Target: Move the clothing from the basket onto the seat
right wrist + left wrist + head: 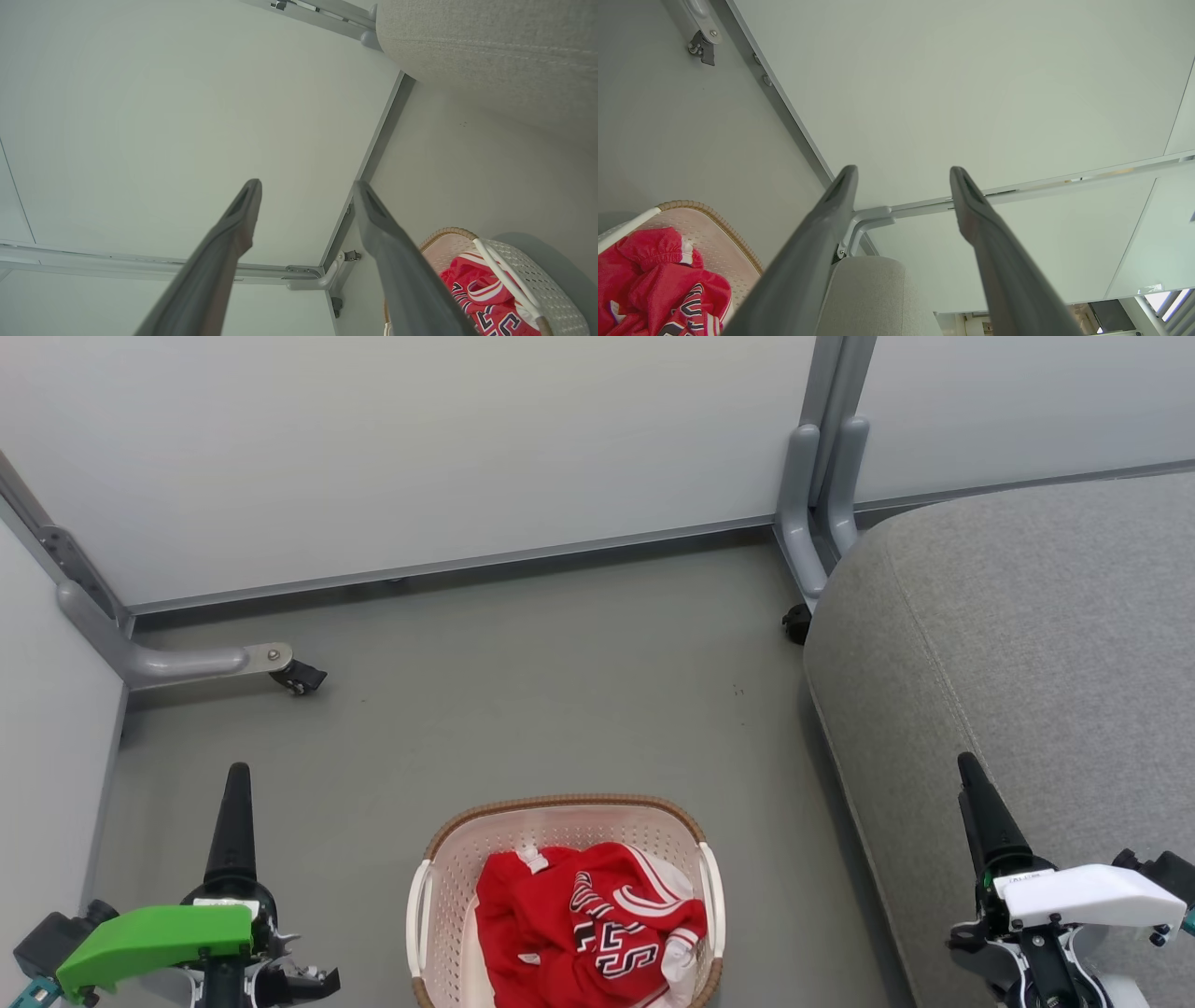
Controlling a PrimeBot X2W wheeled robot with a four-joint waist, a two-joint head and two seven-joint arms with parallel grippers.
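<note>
The cream basket (560, 805) with a brown rim stands on the floor at the bottom centre of the head view. The clothing (560, 924), red with white trim and block lettering, lies crumpled inside it. The grey seat (1027, 644) fills the right side, beside the basket. My left gripper (238, 775) hangs to the basket's left, apart from it. My right gripper (969, 767) hovers over the seat's left part. In the wrist views the left gripper (903, 169) and the right gripper (307, 183) both stand open and empty. The clothing (649, 275) and the basket (528, 280) lie off to the side of the fingers.
Pale partition panels close off the back and left. A grey foot with a caster (294, 677) juts onto the floor at the left, and a grey post (822, 495) stands by the seat's far corner. Bare grey floor (560, 681) lies beyond the basket.
</note>
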